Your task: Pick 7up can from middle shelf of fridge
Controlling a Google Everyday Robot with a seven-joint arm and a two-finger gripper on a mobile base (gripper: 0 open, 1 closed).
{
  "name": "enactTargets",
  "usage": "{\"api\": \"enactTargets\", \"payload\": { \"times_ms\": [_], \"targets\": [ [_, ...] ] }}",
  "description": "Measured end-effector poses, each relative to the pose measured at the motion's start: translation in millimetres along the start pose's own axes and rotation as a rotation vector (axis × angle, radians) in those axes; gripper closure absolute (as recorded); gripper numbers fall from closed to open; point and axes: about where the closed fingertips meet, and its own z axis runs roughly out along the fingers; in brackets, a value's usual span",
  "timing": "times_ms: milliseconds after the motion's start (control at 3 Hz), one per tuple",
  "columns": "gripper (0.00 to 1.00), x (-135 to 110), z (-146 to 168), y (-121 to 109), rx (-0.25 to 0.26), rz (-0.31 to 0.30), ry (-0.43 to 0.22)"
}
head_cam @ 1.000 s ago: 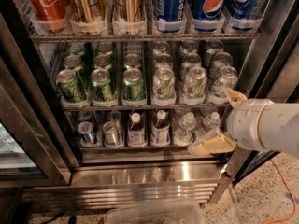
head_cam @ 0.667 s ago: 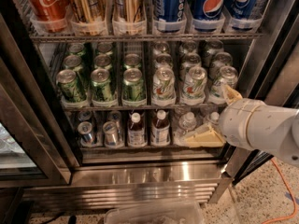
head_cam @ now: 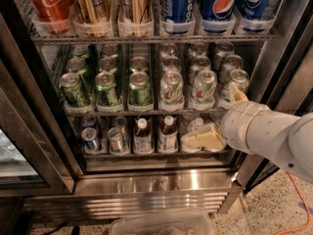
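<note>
the fridge [head_cam: 146, 182] held drinks on wire racks. its middle shelf [head_cam: 122, 113] carried green cans [head_cam: 107, 88] on the left. the hand [head_cam: 211, 115] was spread wide, holding nothing, its upper finger [head_cam: 238, 94] against the front right 7up can [head_cam: 238, 77].

1. The 7up can [head_cam: 235, 83] is slim and silver-white with green lettering. It stands upright at the front of the rightmost lane.
2. The middle shelf [head_cam: 122, 113] is a thin wire rack with clear lane trays, the second rack down.
3. The fridge [head_cam: 146, 182] has dark door frames and a ribbed steel base.
4. The gripper [head_cam: 221, 116] is at the shelf's right front edge with its fingers spread. The upper one [head_cam: 238, 94] is just beside the can.
</note>
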Motion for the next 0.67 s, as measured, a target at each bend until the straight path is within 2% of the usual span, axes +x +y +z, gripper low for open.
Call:
{"api": "enactTargets", "payload": {
  "times_ms": [333, 667],
  "targets": [
    [0.0, -1.6, 3.7, -0.3, 0.038, 0.039, -0.018],
    [0.0, -5.4, 15.8, -6.7, 0.118, 0.095, -0.062]
  ]
}}
